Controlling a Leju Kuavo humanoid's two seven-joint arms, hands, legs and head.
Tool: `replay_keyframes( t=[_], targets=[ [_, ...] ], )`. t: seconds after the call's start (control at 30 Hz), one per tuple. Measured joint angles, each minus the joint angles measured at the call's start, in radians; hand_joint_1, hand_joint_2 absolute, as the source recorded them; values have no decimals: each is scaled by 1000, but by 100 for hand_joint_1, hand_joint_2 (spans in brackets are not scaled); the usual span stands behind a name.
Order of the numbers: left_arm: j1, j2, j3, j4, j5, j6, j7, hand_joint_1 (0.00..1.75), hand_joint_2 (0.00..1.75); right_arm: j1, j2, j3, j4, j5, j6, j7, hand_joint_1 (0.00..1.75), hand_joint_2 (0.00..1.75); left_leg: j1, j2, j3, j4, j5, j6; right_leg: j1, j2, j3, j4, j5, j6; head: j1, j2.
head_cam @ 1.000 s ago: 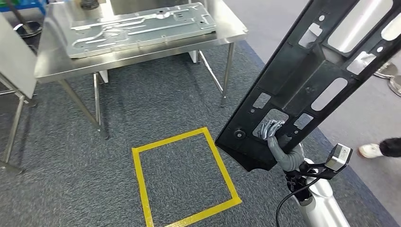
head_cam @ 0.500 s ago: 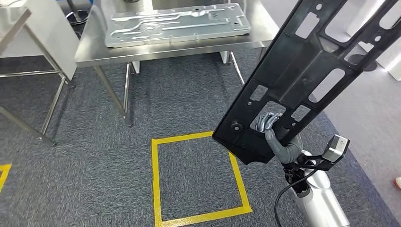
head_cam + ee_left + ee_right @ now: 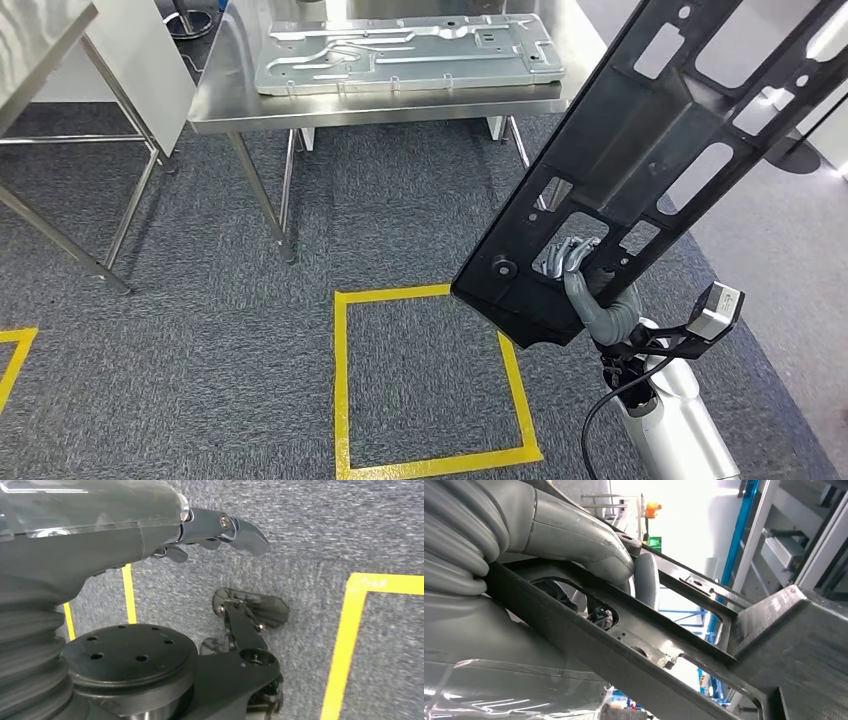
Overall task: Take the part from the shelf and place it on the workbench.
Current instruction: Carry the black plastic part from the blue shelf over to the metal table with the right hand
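One right hand [image 3: 585,285] grasping black part [image 3: 650,150], left hand [image 3: 210,535] released, steel workbench [image 3: 240,100], grey carpet [image 3: 200,330].

Long black part [image 3: 650,150] slanting across the right of the frame, gripped at its lower end by right robot hand [image 3: 585,290]. Steel bench [image 3: 390,103] at upper centre, carrying a metal plate [image 3: 410,52]. Yellow tape square [image 3: 430,375] on carpet, lower centre.

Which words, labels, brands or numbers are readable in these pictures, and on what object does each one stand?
None can be read.
Black part held by the right hand: no text visible.
Metal plate on the workbench: embossed shapes, no letters.
Yellow tape square on the floor: plain marking, no text.
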Motion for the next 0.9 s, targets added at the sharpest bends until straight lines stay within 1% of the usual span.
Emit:
replay_keyframes(
  t=[0.03, 0.07, 0.1, 0.13, 0.2, 0.23, 0.27, 0.3, 0.33, 0.37, 0.4, 0.43, 0.47, 0.5, 0.53, 0.57, 0.6, 0.63, 0.67, 0.7, 0.73, 0.77, 0.8, 0.83, 0.87, 0.9],
  targets=[
    [-1, 0, 0, 0, 0, -4, 0, 0, 175, -1, 0, 0, 1, 0, 0, 0, 175, 175, -1, -4, 6, 4, -8, -5, 0, 1, 32, -69, 28, 0, 0, 0],
    [-2, 0, 1, 0, 0, -7, -1, 0, 175, -1, 0, 0, 2, 0, 0, -1, 175, 175, -2, -7, 9, 8, -15, -11, 1, 2, 57, -122, 44, -4, 0, 0],
    [-3, 0, 1, 0, 0, -9, -1, 0, 175, -1, 1, 1, 2, 1, 0, -3, 175, 175, -3, -9, 10, 10, -22, -16, 2, 3, 71, -151, 45, -9, 0, 0],
    [-3, 1, 1, 0, 0, -11, -1, 0, 175, -1, 1, 1, 3, 2, 0, -4, 175, 175, -4, -10, 10, 10, -27, -22, 5, 5, 75, -159, 35, -16, 0, 0],
    [-4, 1, 2, 0, 0, -13, -1, 0, 175, -2, 1, 1, 2, 3, 0, -7, 175, 175, -3, -8, 18, 9, -36, -32, 6, 5, 84, -166, 27, -30, 0, 0],
    [-4, 1, 2, 0, 0, -13, -1, 0, 175, -3, 2, 1, 2, 3, -1, -7, 175, 175, -2, -5, 18, 20, -43, -38, 5, 5, 95, -170, 22, -37, 0, 0],
    [-5, 1, 2, 0, 0, -13, -1, 0, 175, -5, 2, 1, 1, 3, -1, -8, 175, 175, -1, -1, 7, 53, -54, -43, 4, 3, 109, -174, 15, -43, 0, 0],
    [-6, 2, 2, 0, 0, -13, -1, 0, 175, -7, 3, 1, 0, 3, -1, -8, 175, 175, 0, 3, -20, 106, -69, -47, 4, 2, 124, -177, 7, -48, 0, 0],
    [-5, 2, 3, 0, 1, -13, 0, 0, 175, -9, 4, 1, 1, 4, 0, -8, 175, 175, 2, 5, -64, 178, -86, -50, 5, 0, 137, -179, -3, -51, 0, 0],
    [-3, 1, 3, 0, 1, -13, 0, 0, 175, -10, 5, 1, 1, 5, 0, -8, 175, 175, 3, 7, -116, 249, -99, -53, 7, 0, 150, -179, -14, -53, 0, 0],
    [-1, 1, 4, 0, 2, -13, 1, 0, 175, -11, 7, 1, 2, 6, 0, -8, 175, 175, 4, 7, -162, 298, -96, -53, 9, 0, 164, -180, -27, -54, 0, 0],
    [2, 1, 5, 0, 3, -13, 1, 0, 175, -12, 8, 1, 3, 7, 0, -8, 175, 175, 4, 8, -192, 311, -73, -51, 11, 1, 181, -180, -40, -54, 0, 0],
    [4, 1, 5, 0, 5, -13, 1, 0, 175, -13, 9, 1, 4, 8, 1, -7, 175, 175, 3, 8, -202, 282, -28, -47, 12, 1, 200, -181, -55, -54, 0, 0],
    [5, 1, 6, 0, 6, -13, 1, 0, 175, -15, 10, 1, 5, 9, 2, -7, 175, 175, 1, 8, -194, 217, 34, -41, 12, 2, 222, -182, -71, -53, 0, 0],
    [7, 2, 8, 0, 8, -13, 0, 0, 175, -17, 10, 1, 6, 10, 4, -7, 175, 175, -3, 8, -178, 155, 82, -34, 12, 2, 241, -189, -85, -51, 0, 0],
    [8, 2, 10, 0, 8, -13, 0, 0, 175, -20, 11, 1, 8, 11, 5, -7, 175, 175, -10, 9, -160, 103, 115, -27, 11, 3, 257, -197, -95, -46, 0, 0],
    [9, 2, 12, 0, 8, -12, -1, 0, 175, -23, 11, 1, 10, 13, 7, -7, 175, 175, -16, 9, -145, 67, 125, -20, 9, 3, 269, -210, -101, -40, 0, 0],
    [9, 2, 13, 0, 7, -12, -2, 0, 175, -25, 11, 2, 13, 14, 8, -7, 175, 175, -22, 9, -134, 50, 114, -13, 8, 4, 278, -222, -101, -33, 0, 0],
    [9, 2, 14, 0, 6, -12, -4, 0, 175, -27, 11, 2, 14, 15, 9, -7, 175, 175, -24, 9, -121, 30, 105, -6, 7, 4, 284, -228, -93, -25, 0, 0],
    [10, 3, 14, 0, 5, -12, -4, 0, 175, -26, 11, 2, 14, 15, 11, -7, 175, 175, -22, 9, -104, 10, 94, 0, 6, 4, 284, -223, -81, -19, 0, 0],
    [10, 3, 14, 0, 4, -12, -5, 0, 175, -26, 11, 3, 15, 14, 12, -7, 175, 175, -19, 8, -84, -8, 87, 4, 5, 4, 271, -192, -60, -16, 0, 0],
    [11, 3, 15, 0, 4, -13, -5, 0, 175, -25, 11, 3, 15, 14, 12, -7, 175, 175, -16, 6, -63, -23, 80, 8, 5, 5, 239, -135, -38, -14, 0, 0],
    [11, 3, 16, 0, 4, -13, -5, 0, 175, -24, 11, 3, 16, 14, 12, -7, 175, 175, -13, 4, -42, -35, 73, 10, 4, 6, 190, -62, -28, -13, 0, 0],
    [11, 2, 17, 0, 6, -13, -4, 0, 175, -23, 11, 4, 17, 14, 13, -7, 175, 175, -12, 3, -23, -42, 62, 12, 3, 7, 131, 11, -35, -12, 0, 0],
    [11, 2, 18, 0, 7, -12, -4, 0, 175, -23, 11, 4, 19, 14, 13, -7, 175, 175, -12, 2, -4, -44, 49, 12, 2, 7, 74, 64, -67, -9, 0, 0],
    [10, 1, 20, 0, 9, -11, -4, 0, 175, -22, 11, 4, 21, 14, 14, -7, 175, 175, -11, 0, 16, -45, 34, 11, 1, 7, 29, 89, -113, -6, 0, 0]
  ],
)
